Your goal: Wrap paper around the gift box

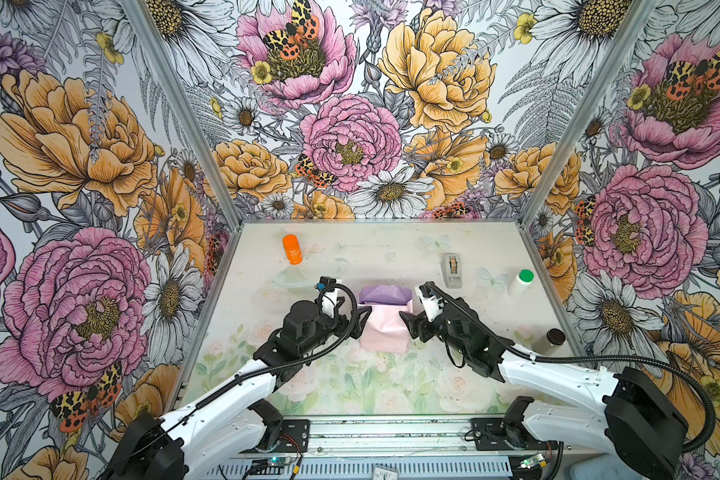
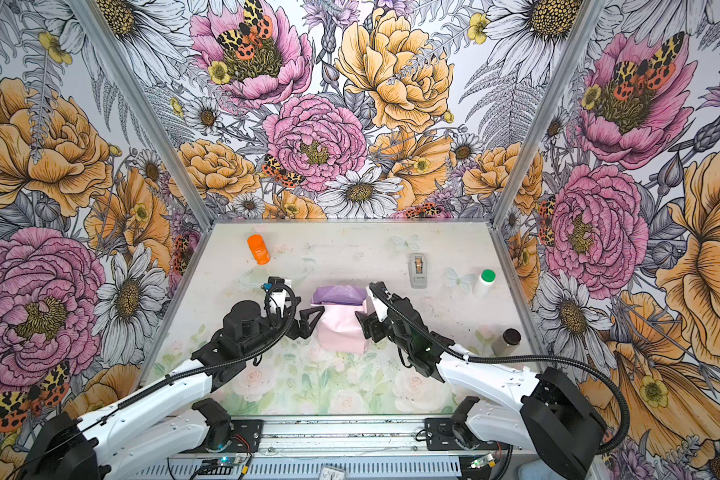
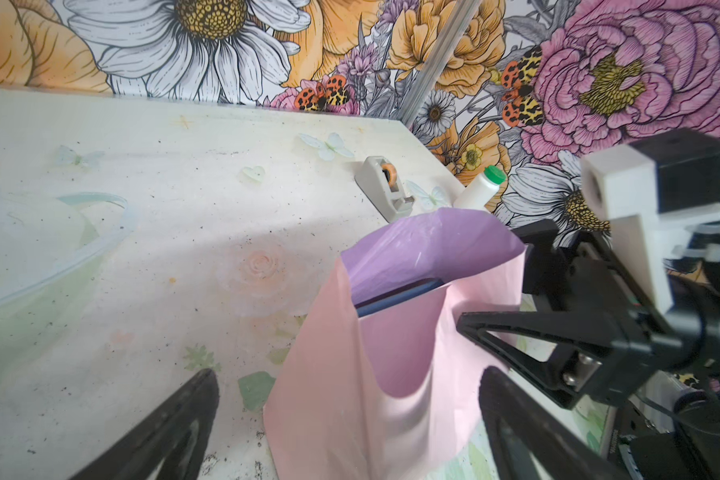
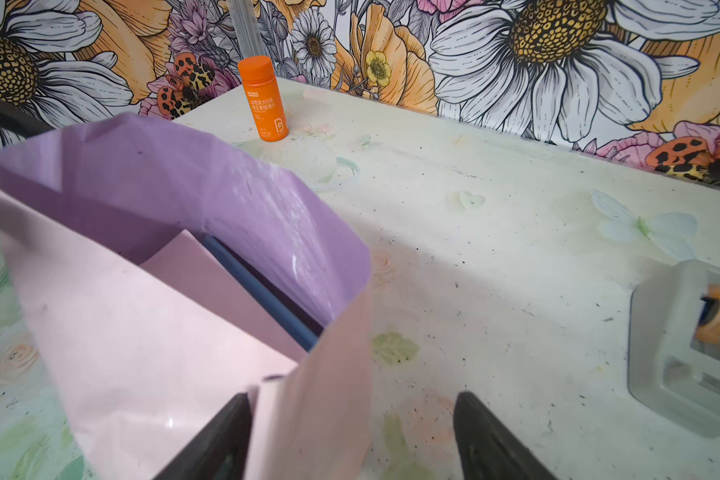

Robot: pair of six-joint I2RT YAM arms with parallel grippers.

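Observation:
The paper [image 1: 385, 328] [image 2: 339, 332] stands folded up around the gift box at the table's middle, pale pink outside, with a lilac flap arching over the far end. Of the gift box only a dark blue edge [image 3: 400, 297] [image 4: 262, 291] shows inside the fold. My left gripper [image 1: 362, 320] [image 2: 312, 318] [image 3: 350, 419] is open at the parcel's left side, its fingers straddling the pink wall. On the parcel's right side my right gripper [image 1: 406, 321] [image 2: 360, 321] [image 4: 352, 436] is open, the paper's [image 4: 121, 332] corner wall standing between its jaws close to one finger.
An orange bottle [image 1: 292, 249] stands at the back left. A grey tape dispenser [image 1: 453, 270] and a white bottle with a green cap [image 1: 521, 282] are at the back right. A dark-capped jar [image 1: 551, 338] stands by the right wall. Floral walls enclose three sides.

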